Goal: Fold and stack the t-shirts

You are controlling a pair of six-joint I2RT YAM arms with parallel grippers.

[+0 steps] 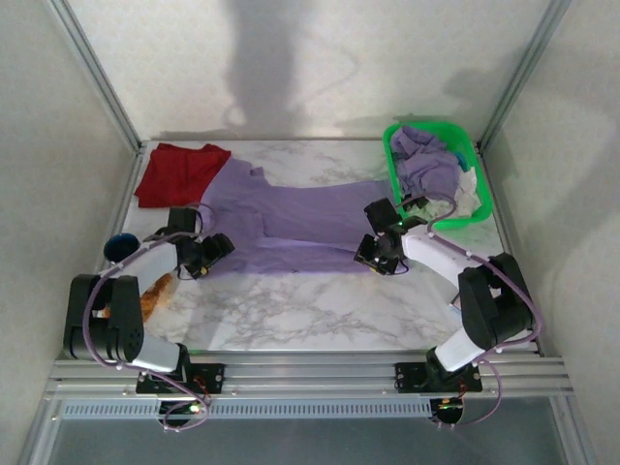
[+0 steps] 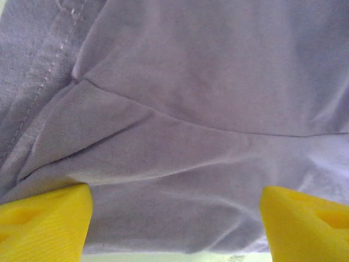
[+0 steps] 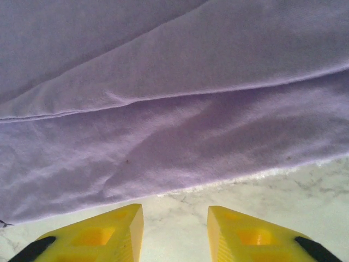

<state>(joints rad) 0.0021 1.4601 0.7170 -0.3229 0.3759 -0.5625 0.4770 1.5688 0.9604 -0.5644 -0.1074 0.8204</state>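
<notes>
The near strip of the counter (image 1: 310, 310) is bare marble between the two arms. A brown fuzzy toy (image 1: 155, 294) lies toward the near-left corner, partly hidden by the left arm. A dark round object (image 1: 121, 245) sits at the left edge; what it is cannot be made out.

The left tool (image 1: 215, 246) (image 2: 174, 218) is at the left end of the lavender t-shirt (image 1: 300, 223) (image 2: 191, 109). Its fingers (image 2: 49, 218) are spread wide, with wrinkled cloth and a stitched seam ahead of them. The right tool (image 1: 373, 254) (image 3: 174, 229) is at the shirt's near-right hem. Its fingers (image 3: 109, 229) stand a narrow gap apart over bare marble (image 3: 305, 185), just short of the hem (image 3: 163, 109), and pinch nothing.

The lavender t-shirt lies spread across the middle of the counter, with one layer creased over another.

A dark red t-shirt (image 1: 177, 172) lies rumpled at the far-left corner, just beside the lavender sleeve. A green basket (image 1: 390, 160) occupies the far-right corner and holds heaped lavender t-shirts (image 1: 426, 160); their number cannot be determined.
</notes>
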